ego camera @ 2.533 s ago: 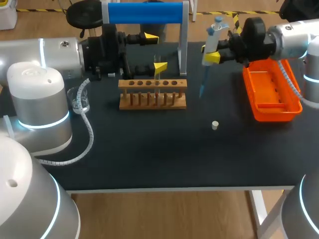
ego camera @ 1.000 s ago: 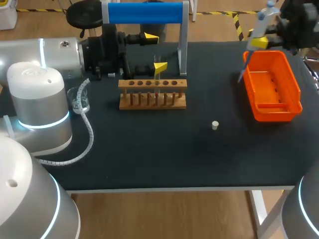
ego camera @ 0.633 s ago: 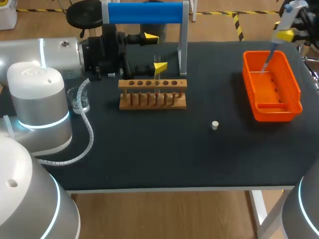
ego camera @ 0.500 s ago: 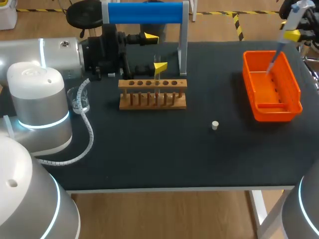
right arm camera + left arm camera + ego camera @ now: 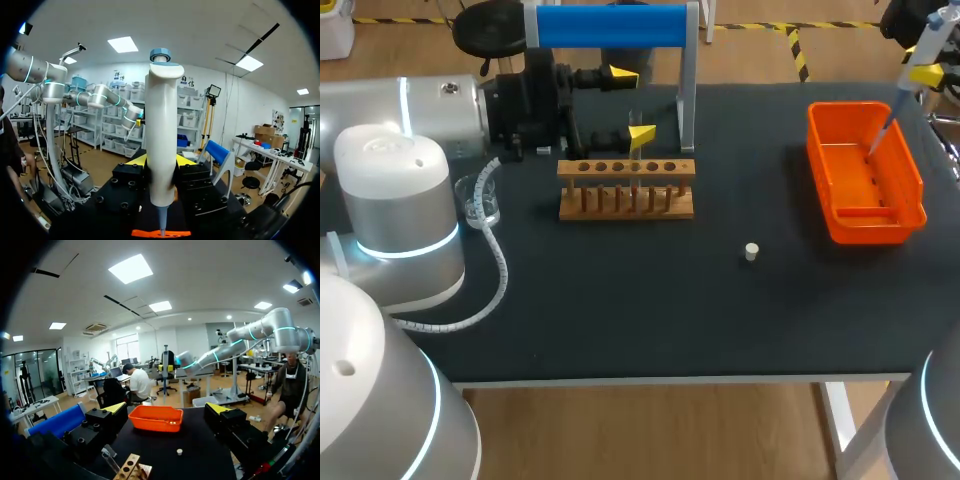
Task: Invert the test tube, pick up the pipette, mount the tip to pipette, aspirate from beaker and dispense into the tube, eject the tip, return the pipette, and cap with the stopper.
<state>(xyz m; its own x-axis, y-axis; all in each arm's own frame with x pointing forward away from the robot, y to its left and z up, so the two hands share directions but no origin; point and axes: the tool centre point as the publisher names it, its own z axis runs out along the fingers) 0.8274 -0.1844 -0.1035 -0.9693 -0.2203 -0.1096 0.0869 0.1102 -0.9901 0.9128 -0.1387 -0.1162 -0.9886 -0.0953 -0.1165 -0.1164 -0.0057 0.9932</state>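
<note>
Above one orange bin (image 5: 817, 160), one pipette (image 5: 161, 115) fast in the right gripper (image 5: 161, 165) (left gripper (image 5: 631, 103) spread wide), one stopper (image 5: 751, 251) apart.

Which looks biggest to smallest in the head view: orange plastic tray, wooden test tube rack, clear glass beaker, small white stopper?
1. Orange plastic tray
2. Wooden test tube rack, as wide as the tray is long but much shallower
3. Clear glass beaker
4. Small white stopper

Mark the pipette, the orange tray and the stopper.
pipette (image 5: 161, 135), right wrist view, middle of its white body.
orange tray (image 5: 865, 233), head view, outer face of its near wall.
stopper (image 5: 751, 251), head view, its top.
</note>
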